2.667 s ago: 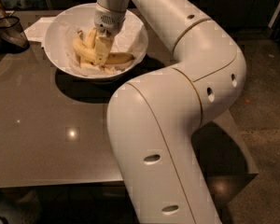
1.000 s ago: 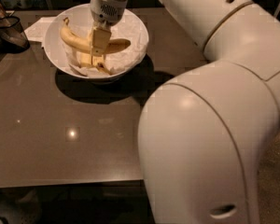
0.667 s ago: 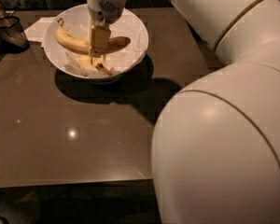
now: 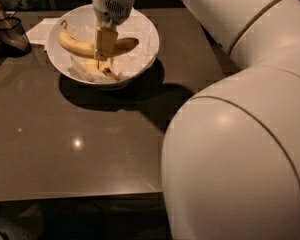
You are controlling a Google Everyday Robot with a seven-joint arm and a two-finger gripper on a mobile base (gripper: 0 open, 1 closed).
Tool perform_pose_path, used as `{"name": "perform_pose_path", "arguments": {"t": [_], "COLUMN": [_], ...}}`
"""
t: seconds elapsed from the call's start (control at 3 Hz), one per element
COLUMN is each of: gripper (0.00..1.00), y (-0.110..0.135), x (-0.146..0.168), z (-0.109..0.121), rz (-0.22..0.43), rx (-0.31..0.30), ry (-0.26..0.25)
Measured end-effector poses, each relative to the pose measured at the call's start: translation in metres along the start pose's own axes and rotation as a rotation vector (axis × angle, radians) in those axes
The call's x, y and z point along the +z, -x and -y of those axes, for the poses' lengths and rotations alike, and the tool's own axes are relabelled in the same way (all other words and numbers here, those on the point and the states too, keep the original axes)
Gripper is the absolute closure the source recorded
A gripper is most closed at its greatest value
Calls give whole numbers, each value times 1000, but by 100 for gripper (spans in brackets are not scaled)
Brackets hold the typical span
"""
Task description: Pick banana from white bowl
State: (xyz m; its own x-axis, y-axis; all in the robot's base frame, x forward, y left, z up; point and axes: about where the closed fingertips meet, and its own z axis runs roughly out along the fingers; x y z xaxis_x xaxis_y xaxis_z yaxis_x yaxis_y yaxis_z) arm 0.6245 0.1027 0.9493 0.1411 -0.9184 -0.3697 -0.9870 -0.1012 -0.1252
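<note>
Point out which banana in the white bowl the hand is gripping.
The longest banana, curved across the white bowl, clamped mid-length by the hand; the shorter, paler ones lie beneath it.

pincer (image 4: 104,54) risen above white bowl (image 4: 145,29), banana (image 4: 75,45) lifted

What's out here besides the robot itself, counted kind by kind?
White bowl: 1
Bananas: 2, the banana held in the gripper over the bowl, and a second banana lying inside
Paper sheet: 1
Dark object: 1
Total: 5
</note>
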Motion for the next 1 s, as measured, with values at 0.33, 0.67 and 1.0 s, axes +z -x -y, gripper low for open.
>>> {"name": "perform_pose_path", "arguments": {"t": [0.33,0.67,1.0], "gripper": [100,100,100], "y": [13,30,31], "x": [-14,-43,-45], "z": [-23,-71,-73], "rz": [26,63,66], "rx": [-40,-98,-101], "ry": [9,21,17]}}
